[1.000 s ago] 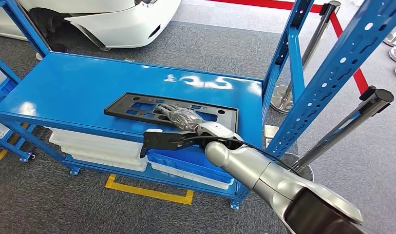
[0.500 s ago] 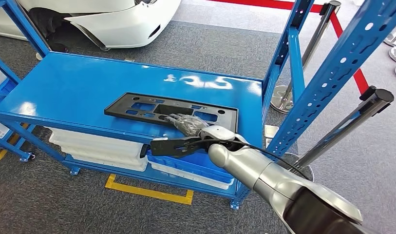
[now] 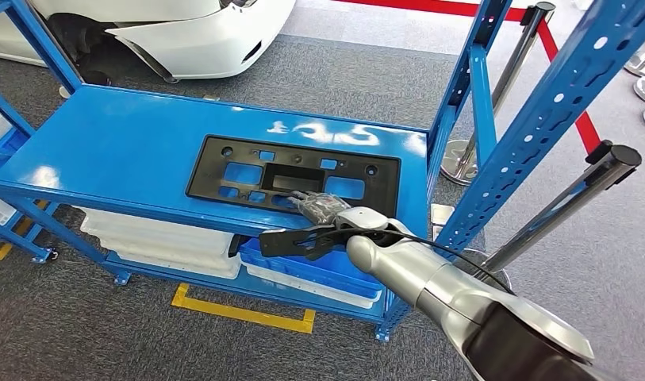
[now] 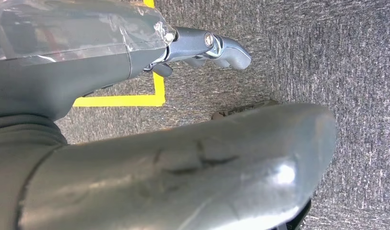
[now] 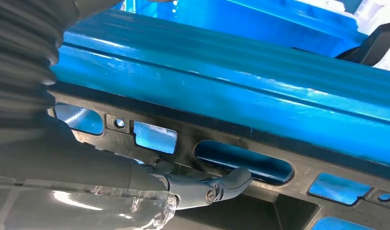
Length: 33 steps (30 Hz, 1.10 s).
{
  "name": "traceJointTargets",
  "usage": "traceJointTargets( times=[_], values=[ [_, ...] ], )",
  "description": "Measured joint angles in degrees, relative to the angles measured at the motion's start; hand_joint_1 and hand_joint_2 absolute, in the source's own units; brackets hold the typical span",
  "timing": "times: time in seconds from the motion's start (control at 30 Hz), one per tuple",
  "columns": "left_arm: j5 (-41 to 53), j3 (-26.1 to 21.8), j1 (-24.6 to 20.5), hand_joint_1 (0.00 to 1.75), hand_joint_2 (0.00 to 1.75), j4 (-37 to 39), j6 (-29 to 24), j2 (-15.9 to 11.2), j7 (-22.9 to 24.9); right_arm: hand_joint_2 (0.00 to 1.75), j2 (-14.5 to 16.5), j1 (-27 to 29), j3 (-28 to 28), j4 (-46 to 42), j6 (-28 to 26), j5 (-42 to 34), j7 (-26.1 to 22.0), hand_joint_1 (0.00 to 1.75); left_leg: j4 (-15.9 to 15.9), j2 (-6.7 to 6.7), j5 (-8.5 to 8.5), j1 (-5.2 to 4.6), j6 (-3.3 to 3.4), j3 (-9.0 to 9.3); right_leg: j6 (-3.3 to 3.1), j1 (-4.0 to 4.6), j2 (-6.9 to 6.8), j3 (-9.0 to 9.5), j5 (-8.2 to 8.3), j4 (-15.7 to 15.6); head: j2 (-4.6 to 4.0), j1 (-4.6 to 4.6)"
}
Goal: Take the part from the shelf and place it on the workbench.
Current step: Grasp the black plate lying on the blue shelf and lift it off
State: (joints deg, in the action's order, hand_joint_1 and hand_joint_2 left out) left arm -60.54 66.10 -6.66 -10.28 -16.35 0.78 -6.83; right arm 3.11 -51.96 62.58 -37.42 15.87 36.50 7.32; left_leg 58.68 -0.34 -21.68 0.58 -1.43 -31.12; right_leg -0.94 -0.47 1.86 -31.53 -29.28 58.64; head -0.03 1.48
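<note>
The part is a flat black plastic plate with several cut-outs. It lies about flat on the blue shelf top. My right hand grips its near edge, close to the middle. In the right wrist view a finger hooks into a long slot of the part. My left hand hangs over grey carpet with its fingers stretched out and nothing in them.
Blue rack uprights rise close on the right of my arm. White bins and a blue bin fill the lower shelf. A stanchion leans at the right. A white car bumper lies beyond the shelf.
My right hand has drawn back toward me and to the right. The part came with it and tipped from standing tilted to lying about flat.
</note>
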Motion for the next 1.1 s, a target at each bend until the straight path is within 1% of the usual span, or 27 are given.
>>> traceJointTargets(
  times=[0.17, 0.37, 0.53, 0.7, 0.73, 0.83, 0.87, 1.1],
  values=[
    [-0.1, 0.0, 0.0, 0.0, 0.0, 0.0, 0.0, 0.0, -0.4, 1.75, -0.5, -0.5, 1.0, 0.5, 0.4, 2.5, 1.6, 0.0, 0.0, 0.0, 0.0, -0.01, 0.0, 0.02, 0.02, 0.0, 0.0, 0.01, 0.02, 0.0, 0.0, -0.04],
    [0.0, 0.0, 0.0, 0.0, 0.0, 0.0, 0.0, 0.0, -0.5, 1.75, -2.1, -0.9, 1.9, 0.7, 0.4, 4.5, 2.9, 0.0, 0.0, -0.01, 0.03, -0.01, 0.03, 0.05, 0.02, -0.01, -0.01, 0.05, 0.03, 0.0, 0.0, -0.05],
    [0.4, 0.1, 0.0, 0.0, 0.0, 0.0, 0.0, 0.0, -0.5, 1.75, -3.3, -1.0, 2.3, 0.7, -1.7, 4.7, 2.7, 0.0, 0.0, 0.0, 0.07, -0.01, 0.07, 0.05, 0.03, -0.03, -0.01, 0.06, 0.08, 0.0, 0.0, -0.03],
    [0.4, 0.1, 0.0, 0.0, 0.0, 0.0, 0.0, 0.0, -0.6, 1.75, -3.9, -1.0, 2.5, 0.5, -3.5, 5.1, 2.1, 0.0, 0.0, -0.01, 0.11, -0.01, 0.09, 0.04, 0.04, -0.04, -0.01, 0.05, 0.11, 0.0, 0.0, -0.02],
    [0.4, 0.1, 0.0, 0.0, 0.0, 0.0, 0.0, 0.0, -0.6, 1.75, -4.0, -1.0, 2.5, 0.3, -3.6, 4.9, 1.9, 0.2, 0.0, 0.0, 0.11, -0.01, 0.09, 0.04, 0.04, -0.04, 0.0, 0.05, 0.11, 0.0, 0.0, -0.02],
    [0.5, 0.1, 0.0, 0.0, 0.0, 0.0, 0.0, 0.0, -0.6, 1.75, -4.2, -1.0, 2.5, -0.1, -3.7, 4.1, 1.1, 1.51, 0.0, 0.0, 0.12, -0.01, 0.09, 0.04, 0.04, -0.03, 0.0, 0.04, 0.11, 0.0, 0.01, -0.03],
    [0.5, 0.1, 0.0, 0.0, 0.0, 0.0, 0.0, 0.0, -0.6, 1.75, -4.2, -1.0, 2.5, -0.2, -3.8, 3.8, 0.8, 1.75, 0.0, 0.01, 0.12, -0.01, 0.08, 0.04, 0.03, -0.03, 0.0, 0.04, 0.11, 0.0, 0.0, -0.02],
    [0.4, 0.2, 0.0, 0.0, 0.0, 0.0, 0.0, 0.0, -0.6, 1.75, -4.6, -0.9, 2.2, -1.5, -5.2, 1.1, -1.1, 1.75, 0.0, 0.13, 0.15, -0.01, 0.04, 0.06, 0.0, 0.03, 0.06, 0.03, 0.16, 0.0, 0.01, -0.04]
  ],
)
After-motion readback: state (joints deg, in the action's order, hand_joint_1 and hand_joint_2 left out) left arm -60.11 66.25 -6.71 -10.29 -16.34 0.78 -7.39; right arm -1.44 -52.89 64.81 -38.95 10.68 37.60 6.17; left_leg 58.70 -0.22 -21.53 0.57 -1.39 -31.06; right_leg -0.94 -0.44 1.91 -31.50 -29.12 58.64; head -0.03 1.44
